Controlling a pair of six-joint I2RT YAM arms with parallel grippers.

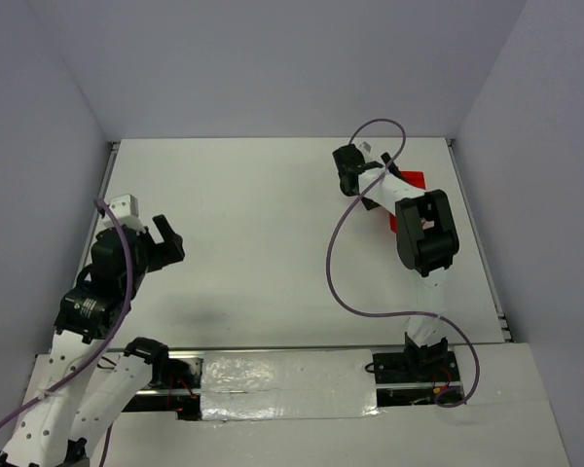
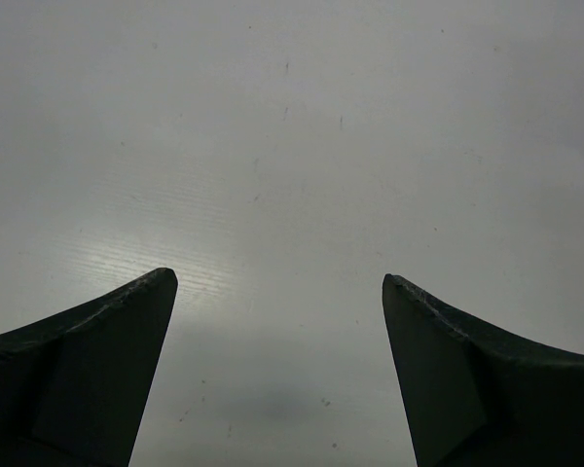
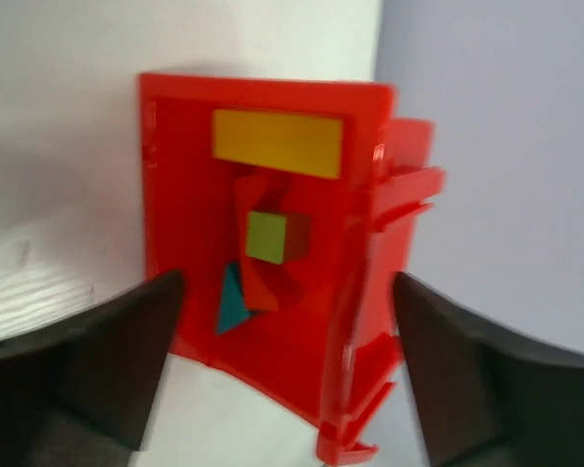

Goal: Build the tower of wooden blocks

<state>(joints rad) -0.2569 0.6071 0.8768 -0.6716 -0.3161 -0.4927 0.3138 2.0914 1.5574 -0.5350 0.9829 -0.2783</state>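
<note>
Wood block tower [image 3: 263, 263], a small pile of painted wooden pieces, lies inside an open red plastic bin [image 3: 175, 195] on the right of the white table [image 2: 292, 146], toward the back. The pile is a yellow-green cube [image 3: 268, 238], a dark red block [image 3: 258, 287] and a teal wedge [image 3: 231, 304] packed close together. A flat yellow bar [image 3: 277, 143] lies apart from them at the bin's far edge.

The right gripper [image 3: 287, 280] hangs over the pile with its jaws spread wide and nothing between them. The left gripper [image 2: 280, 282] is at the near left, also fully spread and holding nothing, over bare table.

The step in hand looks to be moving the bin, not stacking the pieces. The next move probably calls for closing the spread jaws on the bin's edge, then lifting it with the pieces still inside.

The right wrist view is blurred. I cannot tell whether the cube rests on the red block or only touches its side, and that block's outline melts into the red bin. In the top view the right arm hides nearly all of the bin and none of the blocks show.
</note>
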